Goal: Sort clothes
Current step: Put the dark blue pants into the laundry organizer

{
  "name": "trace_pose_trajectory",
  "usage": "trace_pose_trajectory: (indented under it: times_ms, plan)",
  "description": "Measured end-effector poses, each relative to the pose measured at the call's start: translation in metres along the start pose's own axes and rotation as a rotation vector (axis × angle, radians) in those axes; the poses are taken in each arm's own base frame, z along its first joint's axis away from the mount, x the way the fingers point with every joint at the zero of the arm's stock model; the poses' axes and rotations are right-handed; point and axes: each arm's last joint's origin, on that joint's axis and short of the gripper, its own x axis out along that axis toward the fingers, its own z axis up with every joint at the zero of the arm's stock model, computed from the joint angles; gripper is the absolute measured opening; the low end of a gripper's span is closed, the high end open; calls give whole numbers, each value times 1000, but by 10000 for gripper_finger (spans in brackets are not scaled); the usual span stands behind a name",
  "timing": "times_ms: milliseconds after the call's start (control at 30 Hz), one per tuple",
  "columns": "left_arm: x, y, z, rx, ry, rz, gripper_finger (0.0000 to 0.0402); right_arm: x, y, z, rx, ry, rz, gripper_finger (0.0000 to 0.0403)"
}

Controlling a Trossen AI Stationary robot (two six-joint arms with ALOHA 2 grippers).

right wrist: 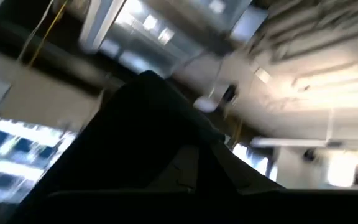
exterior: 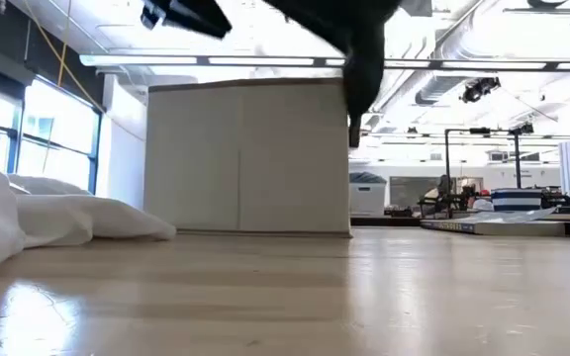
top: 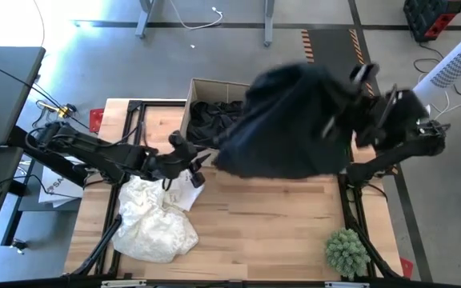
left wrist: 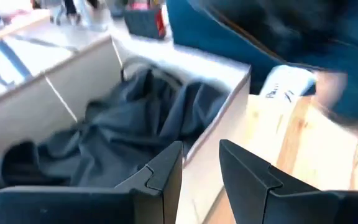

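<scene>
A large dark navy garment (top: 294, 120) hangs high over the table and the cardboard box (top: 202, 86), held by my right gripper (top: 357, 102) at the right. The box holds more dark clothes (left wrist: 123, 130). A pile of white clothes (top: 157, 218) lies on the table at the near left. My left gripper (left wrist: 201, 180) is open and empty. It hovers by the box's near left corner, above the white pile's far edge. My right gripper is shut on the dark navy garment. The cloth (right wrist: 142, 137) drapes over the fingers and hides which part they have. The garment is lifted clear of the table, hanging slack, with a narrow end (exterior: 356, 119) dangling in front of the box wall.
A small green spiky plant (top: 346, 250) stands at the table's near right. The box wall (exterior: 245, 158) stands at the table's far side. A red object (top: 96, 118) sits at the far left corner. Bare wood (top: 278, 216) lies between the white pile and the plant.
</scene>
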Motion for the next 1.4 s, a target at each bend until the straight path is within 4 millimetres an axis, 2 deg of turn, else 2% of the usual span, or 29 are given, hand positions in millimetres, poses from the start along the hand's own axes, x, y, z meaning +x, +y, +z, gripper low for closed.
trace_pose_trajectory:
  times_ms: [133, 267, 400, 533, 600, 667, 767, 833, 900, 1000, 1133, 1233, 1300, 1400]
  plan:
    - [-19, 9, 10, -28, -76, 10, 106, 45, -20, -16, 17, -90, -30, 5]
    - [-38, 19, 16, -64, -130, 36, 106, 95, -31, -52, 13, -60, -32, 5]
    - [-49, 23, 18, -76, -152, 21, 106, 131, -39, -91, 92, 89, 27, 5]
    - [-54, 22, 14, -49, -131, 6, 106, 142, -34, -131, 122, 371, 111, 5]
    - [-55, 21, 11, -46, -113, 0, 106, 139, -29, -150, 111, 519, 157, 5]
    - [-56, 21, 7, -47, -93, -2, 106, 134, -24, -161, 118, 630, 194, 5]
    - [-57, 20, 4, -58, -78, 4, 106, 122, -21, -171, 202, 765, 305, 5]
    - [-57, 20, 4, -59, -83, 16, 106, 110, -12, -189, 266, 897, 422, 5]
    - [-58, 21, 5, -64, -89, 25, 106, 95, 1, -219, 313, 1058, 510, 5]
    - [-58, 21, 6, -75, -103, 45, 106, 69, 22, -277, 340, 1270, 541, 5]
    - [-58, 21, 7, -88, -112, 43, 106, 36, 34, -341, 356, 1381, 491, 5]
    - [-58, 21, 7, -87, -111, 42, 106, 2, 42, -392, 363, 1507, 483, 18]
    - [-58, 21, 7, -86, -109, 37, 106, -15, 44, -414, 369, 1582, 480, 28]
    - [-58, 20, 7, -85, -107, 33, 106, -23, 41, -426, 375, 1645, 479, 37]
